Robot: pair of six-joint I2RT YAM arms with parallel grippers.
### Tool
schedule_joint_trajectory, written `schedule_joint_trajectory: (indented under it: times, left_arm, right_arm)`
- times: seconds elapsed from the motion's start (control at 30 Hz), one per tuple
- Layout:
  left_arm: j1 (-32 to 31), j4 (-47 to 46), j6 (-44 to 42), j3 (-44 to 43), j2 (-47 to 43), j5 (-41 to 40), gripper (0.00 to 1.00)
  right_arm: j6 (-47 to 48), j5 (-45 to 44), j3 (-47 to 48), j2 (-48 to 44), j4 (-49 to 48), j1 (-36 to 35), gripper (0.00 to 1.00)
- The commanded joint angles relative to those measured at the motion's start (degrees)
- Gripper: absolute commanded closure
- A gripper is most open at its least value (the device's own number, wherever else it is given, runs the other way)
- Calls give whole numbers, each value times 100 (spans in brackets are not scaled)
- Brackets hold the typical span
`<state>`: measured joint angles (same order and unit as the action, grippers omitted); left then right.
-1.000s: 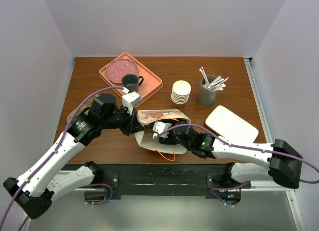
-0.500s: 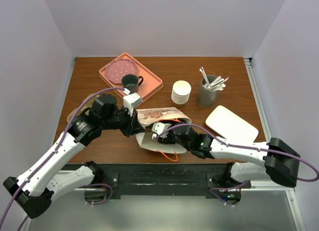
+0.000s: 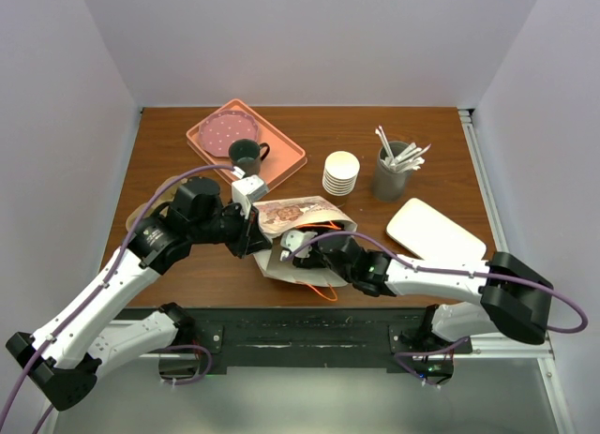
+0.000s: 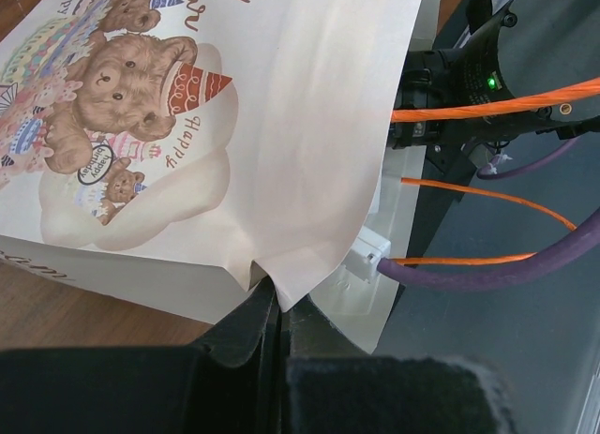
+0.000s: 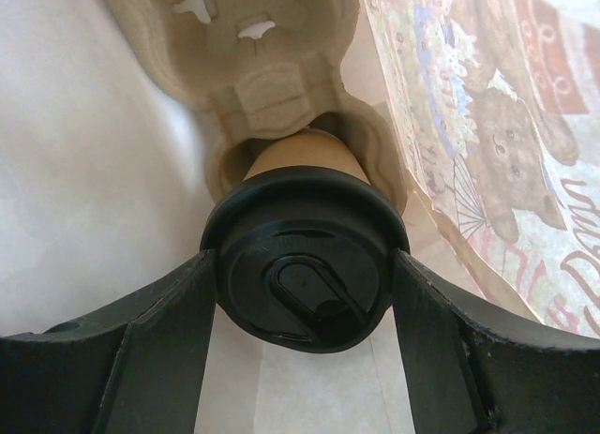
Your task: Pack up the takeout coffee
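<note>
Brown wooden table (image 3: 328,125), plain pale walls. White paper gift bag (image 4: 281,125), teddy-bear print, lies on side. Left gripper (image 4: 279,307) pinched tight on bag's mouth edge. Right gripper (image 5: 305,298) inside bag, jaws clasping black lid of kraft-brown paper cup (image 5: 305,256), which sits in beige moulded-pulp carrier (image 5: 253,50). Risks: thin paper slipping from pinch, bag collapsing onto arm; lid-only grip popping lid; withdrawal dragging cup out.

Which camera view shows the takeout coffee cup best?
The right wrist view: the cup, black lid up close, sits in a pulp carrier, clamped by the right gripper. The top and left wrist views show only the paper bag hiding it.
</note>
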<state>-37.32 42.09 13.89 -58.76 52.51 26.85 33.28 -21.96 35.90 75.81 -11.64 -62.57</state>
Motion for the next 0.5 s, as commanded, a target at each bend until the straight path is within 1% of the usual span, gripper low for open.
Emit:
schedule_joint_trajectory:
  times: [0.0, 0.03, 0.13, 0.17, 0.27, 0.37, 0.47]
  left_arm:
    - [-100, -42, 88, -188, -74, 558, 100]
    - [-100, -43, 88, -188, -74, 549, 100]
    - [-100, -25, 79, -197, -74, 514, 100]
    - [-100, -8, 79, -206, -74, 514, 100]
    - [-100, 19, 61, -249, -66, 444, 100]
    - [-100, 19, 87, -293, -48, 400, 100]
    - [-100, 2, 87, -337, -30, 365, 100]
  right_arm:
    - [-181, -98, -22, 320, 593, 95, 61]
    - [-190, -125, 4, 346, 593, 95, 61]
    - [-199, -186, 92, 426, 601, 95, 55]
    - [-216, -195, 101, 408, 575, 104, 48]
    - [-199, -195, 136, 356, 671, 95, 40]
    - [-172, -213, 163, 215, 846, 95, 39]
    - [-137, -230, 259, 13, 1110, 95, 33]
